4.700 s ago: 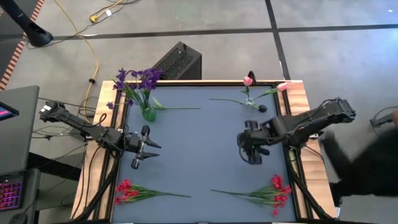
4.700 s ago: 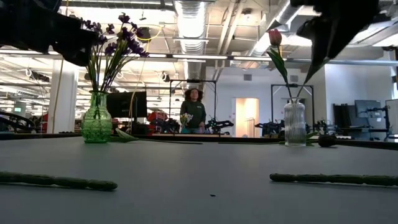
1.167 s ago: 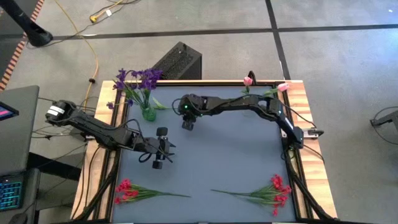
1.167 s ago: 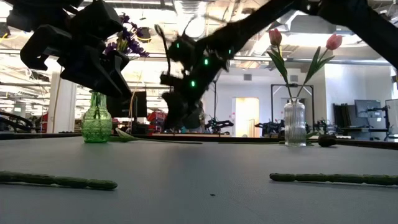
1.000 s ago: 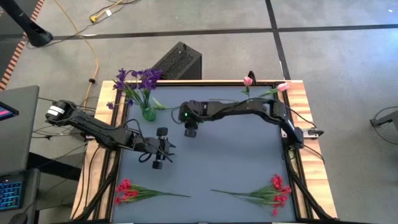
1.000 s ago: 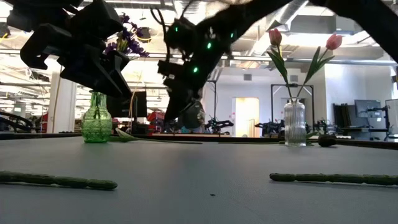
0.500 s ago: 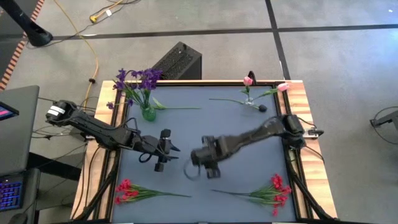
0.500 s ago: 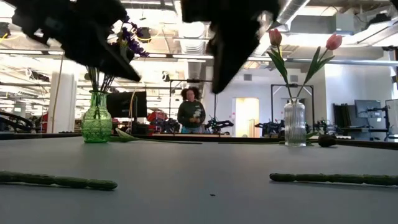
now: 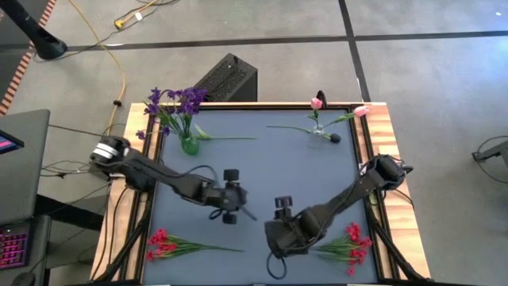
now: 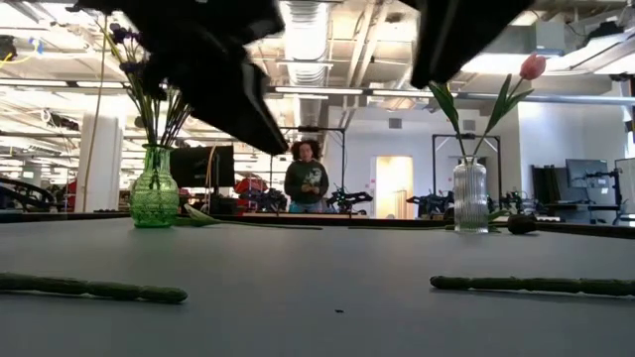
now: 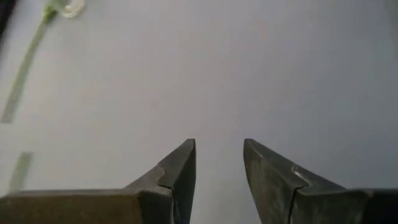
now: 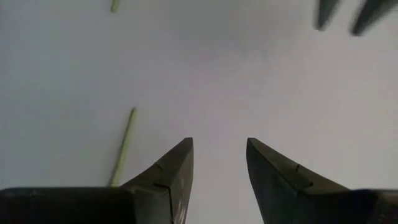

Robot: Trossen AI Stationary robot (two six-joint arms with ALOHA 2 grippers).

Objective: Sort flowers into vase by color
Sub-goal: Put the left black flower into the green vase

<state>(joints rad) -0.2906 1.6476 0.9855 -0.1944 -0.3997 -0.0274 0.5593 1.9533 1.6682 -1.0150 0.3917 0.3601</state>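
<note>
Red-blossomed, long green-stemmed flowers (image 9: 176, 244) lie flat; left hand (image 11: 219, 163) and right hand (image 12: 219, 160) both hover parted, empty.

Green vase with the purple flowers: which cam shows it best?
Low view. The green vase stands in full profile, its body and the stems inside it unobstructed; the left arm crosses only the blooms above. High view shows it from straight above, small under the purple flowers. Neither wrist view catches it.
</note>
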